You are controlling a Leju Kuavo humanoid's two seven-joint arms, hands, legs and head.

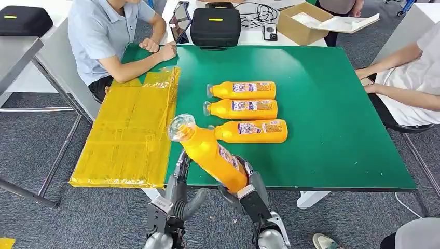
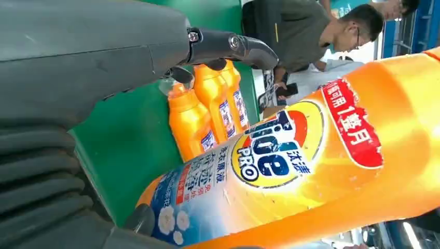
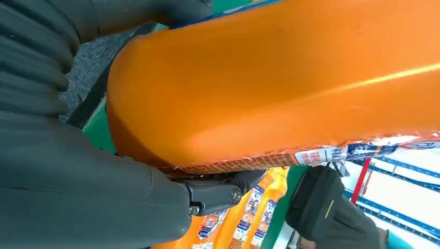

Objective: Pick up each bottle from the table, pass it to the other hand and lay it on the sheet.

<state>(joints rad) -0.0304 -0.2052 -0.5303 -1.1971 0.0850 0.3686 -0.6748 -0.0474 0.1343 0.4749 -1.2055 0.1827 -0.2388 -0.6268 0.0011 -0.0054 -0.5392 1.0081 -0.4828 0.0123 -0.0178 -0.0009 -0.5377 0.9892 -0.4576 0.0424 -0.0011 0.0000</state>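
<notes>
1. Above the green tabletop's point(image 1: 321, 104) near edge, the right hand point(image 1: 248, 189) grips the orange plastic detergent bottle's point(image 1: 210, 153) base, fingers wrapped around it.
2. Its clear cap slants up-left toward the yellow plastic sheet point(image 1: 129, 129).
3. Just left, the left hand point(image 1: 179, 176) waits with fingers spread beside the bottle's middle.

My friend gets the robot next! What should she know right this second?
Right hand grips the base of a tilted orange plastic detergent bottle, clear cap pointing toward the yellow plastic sheet.
Left hand sits beside the bottle; whether its fingers grip it is unclear.
Three more orange bottles lie side by side on the green table.
Done: nothing is on the sheet.
Left: finish the handover, lay this bottle down, then move the other three.
</notes>
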